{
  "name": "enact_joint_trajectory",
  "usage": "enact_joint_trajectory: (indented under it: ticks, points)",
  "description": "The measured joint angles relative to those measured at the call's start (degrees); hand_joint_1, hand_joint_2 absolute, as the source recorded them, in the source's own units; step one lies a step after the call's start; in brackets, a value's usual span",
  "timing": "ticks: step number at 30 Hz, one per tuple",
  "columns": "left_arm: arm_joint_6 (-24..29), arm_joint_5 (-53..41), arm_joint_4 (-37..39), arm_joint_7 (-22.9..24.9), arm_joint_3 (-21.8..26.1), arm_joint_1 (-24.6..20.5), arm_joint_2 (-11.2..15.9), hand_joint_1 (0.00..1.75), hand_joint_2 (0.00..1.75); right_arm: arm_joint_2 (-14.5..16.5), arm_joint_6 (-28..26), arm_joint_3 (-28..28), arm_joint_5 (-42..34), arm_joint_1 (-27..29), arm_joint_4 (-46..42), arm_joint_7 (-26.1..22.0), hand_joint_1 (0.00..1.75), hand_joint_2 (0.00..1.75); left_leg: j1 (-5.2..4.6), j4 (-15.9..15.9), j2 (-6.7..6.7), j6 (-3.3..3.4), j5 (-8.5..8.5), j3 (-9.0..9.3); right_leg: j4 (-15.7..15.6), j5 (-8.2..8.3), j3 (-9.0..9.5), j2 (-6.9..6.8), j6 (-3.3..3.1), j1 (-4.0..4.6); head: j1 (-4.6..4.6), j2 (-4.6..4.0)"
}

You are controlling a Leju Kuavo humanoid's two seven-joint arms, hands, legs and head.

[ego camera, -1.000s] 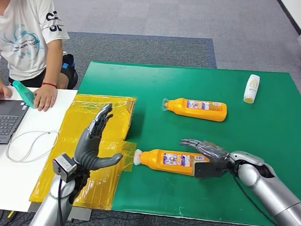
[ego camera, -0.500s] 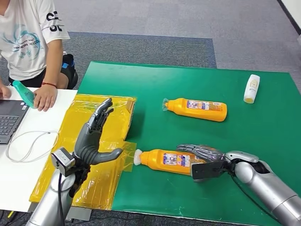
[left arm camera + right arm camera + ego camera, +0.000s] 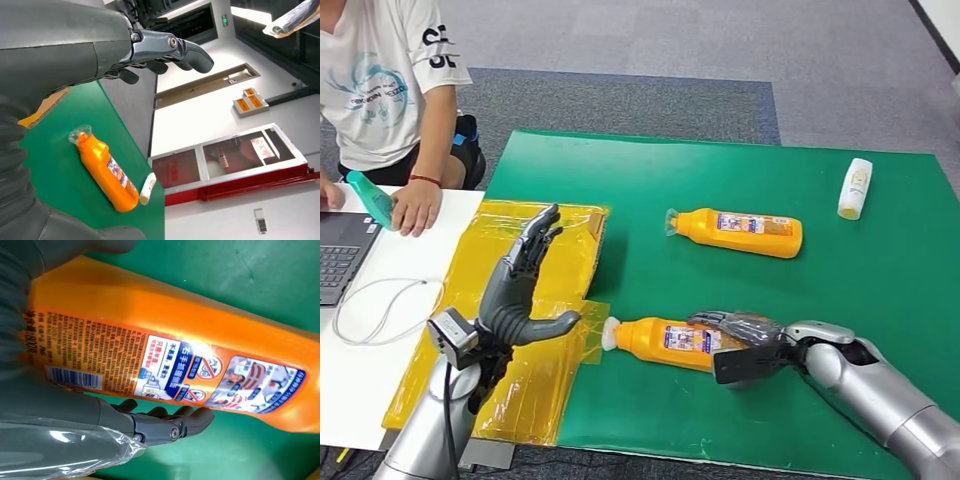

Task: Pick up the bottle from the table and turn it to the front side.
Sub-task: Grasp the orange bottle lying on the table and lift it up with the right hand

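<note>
Right hand (image 3: 743,338) cupping near orange bottle (image 3: 663,340), grip unclear, left hand (image 3: 518,290) spread, empty

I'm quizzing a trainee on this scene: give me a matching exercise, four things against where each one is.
Things:
1. near orange bottle
2. far orange bottle
3. small white bottle
4. left robot hand

Places:
A. raised above the yellow sheet
B. far right of the green mat
C. lying mid-mat, untouched
D. at the right robot hand

Pairs: 1-D, 2-C, 3-B, 4-A
</note>
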Motion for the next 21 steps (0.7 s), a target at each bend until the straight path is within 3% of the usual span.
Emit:
enact_joint_trajectory:
  ticks: [11, 13, 14, 16, 17, 18, 21]
  points:
    - [-0.43, 0.21, -0.01, -0.27, 0.05, 0.58, 0.28, 0.0, 1.75, 0.94, -1.54, 2.11, 1.89, -1.33, 1.03, 2.31, 0.0, 1.75, 0.0, 0.0, 0.0, 0.0, 0.0, 0.02, 0.0, 0.0, 0.03, 0.0, 0.0, 0.0, 0.01, -0.01]
    - [-0.5, 0.21, -0.03, -0.27, 0.1, 0.93, 0.37, 0.0, 1.75, 1.01, -1.68, 2.32, 2.3, -1.43, 1.02, 2.89, 0.08, 1.75, 0.0, 0.0, 0.0, 0.0, 0.0, 0.03, 0.0, 0.0, 0.04, 0.0, 0.0, 0.0, 0.0, 0.0]
    - [-0.52, 0.21, -0.04, -0.27, 0.11, 1.08, 0.41, 0.0, 1.75, 1.05, -1.73, 2.41, 2.44, -1.48, 1.01, 3.13, 0.27, 1.75, 0.0, 0.0, 0.0, 0.0, 0.0, 0.04, 0.0, 0.0, 0.05, 0.0, 0.0, 0.0, 0.0, -0.01]
    - [-0.54, 0.21, -0.06, -0.28, 0.14, 1.33, 0.49, 0.0, 1.75, 1.13, -1.78, 2.54, 2.73, -1.56, 1.01, 3.49, 1.13, 1.75, 0.0, 0.0, 0.0, 0.0, 0.0, 0.04, 0.0, 0.0, 0.06, 0.0, 0.0, 0.0, -0.01, -0.01]
    - [-0.54, 0.21, -0.06, -0.3, 0.14, 1.43, 0.52, 0.0, 1.75, 1.16, -1.81, 2.59, 2.84, -1.6, 1.01, 3.56, 1.5, 1.75, 0.0, 0.0, 0.0, 0.0, 0.0, 0.05, 0.0, 0.0, 0.06, 0.0, 0.0, 0.01, -0.01, -0.01]
    - [-0.54, 0.21, -0.07, -0.31, 0.15, 1.53, 0.56, 0.0, 1.75, 1.19, -1.86, 2.64, 2.9, -1.63, 1.0, 3.58, 1.74, 1.75, 0.0, 0.0, 0.0, -0.01, 0.0, 0.06, 0.0, 0.0, 0.07, 0.0, 0.0, 0.01, -0.01, -0.01]
    - [-0.54, 0.19, -0.09, -0.32, 0.15, 1.75, 0.63, 0.0, 1.75, 1.33, -2.26, 2.72, 2.96, -1.68, 0.94, 3.58, 1.75, 1.75, 0.0, 0.0, 0.0, -0.02, 0.02, 0.08, 0.0, 0.01, 0.09, 0.0, -0.01, 0.01, 0.0, -0.01]
